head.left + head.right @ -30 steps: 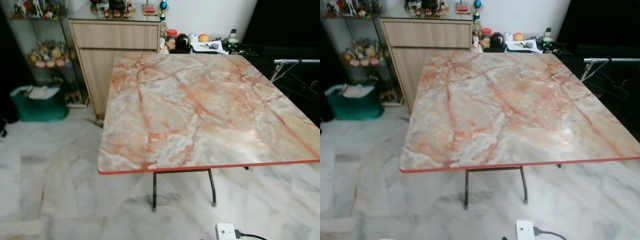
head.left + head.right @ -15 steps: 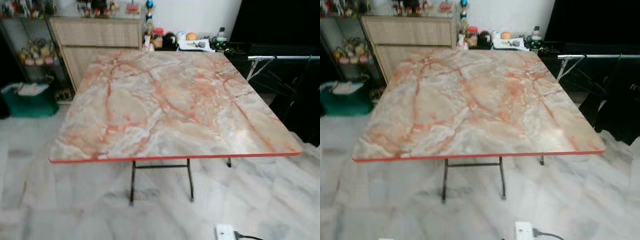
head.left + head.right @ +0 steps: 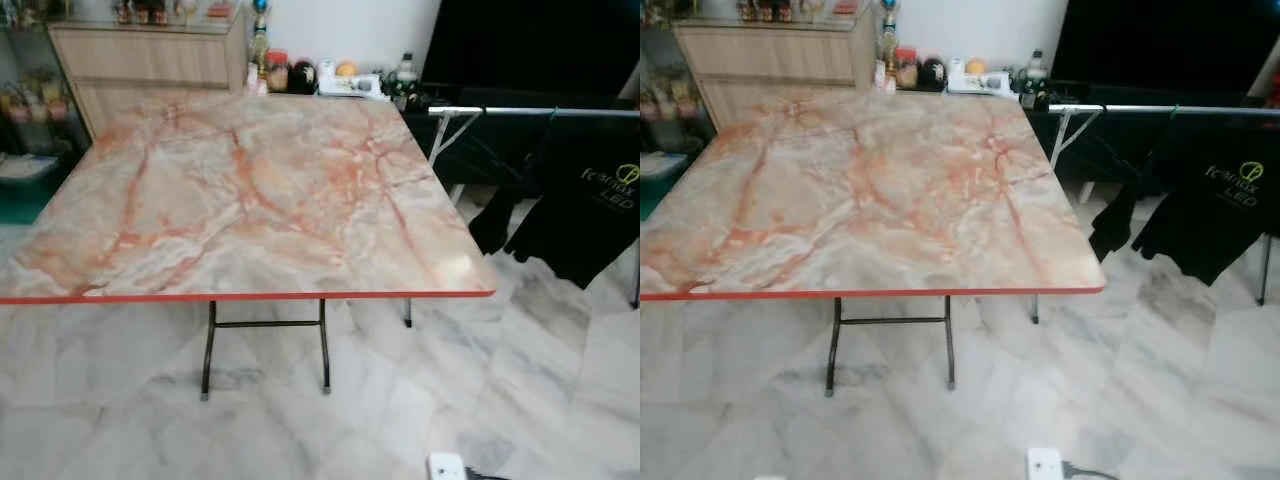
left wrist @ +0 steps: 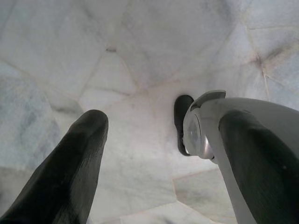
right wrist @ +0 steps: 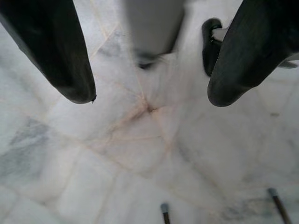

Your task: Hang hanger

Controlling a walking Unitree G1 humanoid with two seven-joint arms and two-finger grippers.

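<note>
Both black fingers of the left gripper (image 4: 154, 154) stand spread apart over the white marble floor (image 4: 140, 56), gripping nothing. In the right wrist view, the right gripper (image 5: 149, 100) likewise hangs with fingers parted and empty above the floor. From the head views, a pink-veined marble-patterned table with a red edge (image 3: 240, 190) stands ahead; to its right, a black T-shirt (image 3: 590, 200) hangs on a silver clothes rail (image 3: 520, 111). I cannot make out the hanger itself.
</note>
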